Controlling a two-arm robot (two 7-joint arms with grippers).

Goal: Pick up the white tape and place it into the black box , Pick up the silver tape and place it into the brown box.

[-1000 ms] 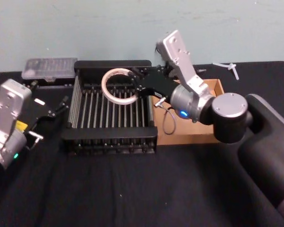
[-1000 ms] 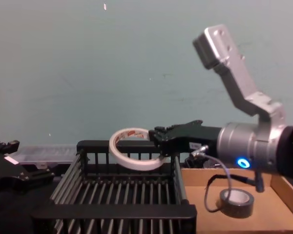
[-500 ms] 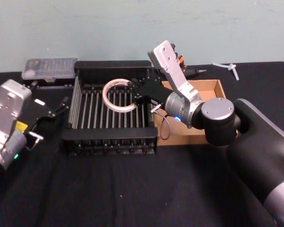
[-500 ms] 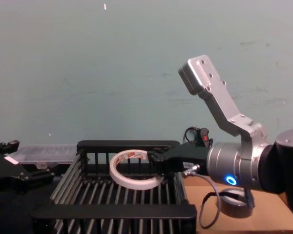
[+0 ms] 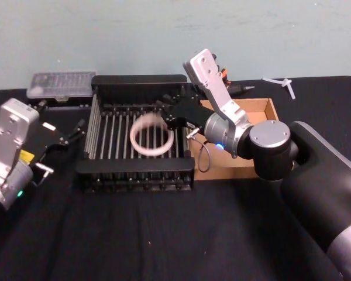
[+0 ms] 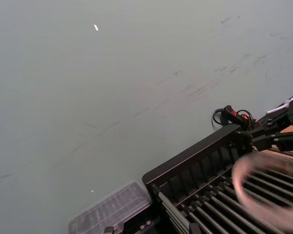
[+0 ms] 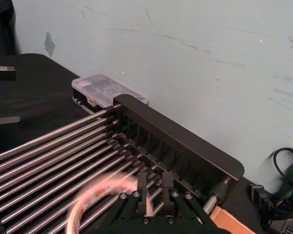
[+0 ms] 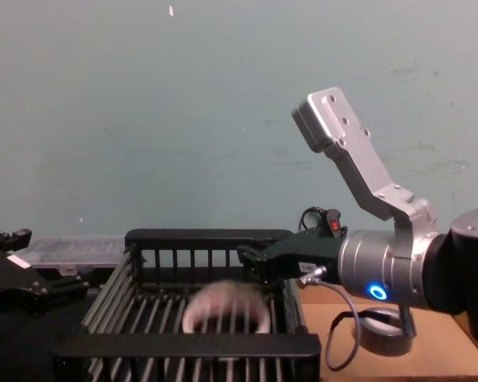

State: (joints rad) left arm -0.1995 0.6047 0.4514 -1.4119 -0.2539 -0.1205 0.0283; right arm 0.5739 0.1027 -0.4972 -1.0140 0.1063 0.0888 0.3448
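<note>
Right gripper (image 5: 171,111), fingers slightly apart and holding nothing, over the black box (image 5: 137,83). White tape (image 5: 151,135), blurred, apart from it inside the box. Left gripper (image 5: 70,133) parked beside the box; its fingers are open

A robot test bench in a lab or workshop. A black-draped surface (image 5: 164,234) stands against a scuffed, bare pale green wall (image 8: 143,119). A clear plastic parts case (image 5: 61,84) lies at its back edge.

Even, dim light; white tape (image 5: 152,134) motion-blurred
</note>
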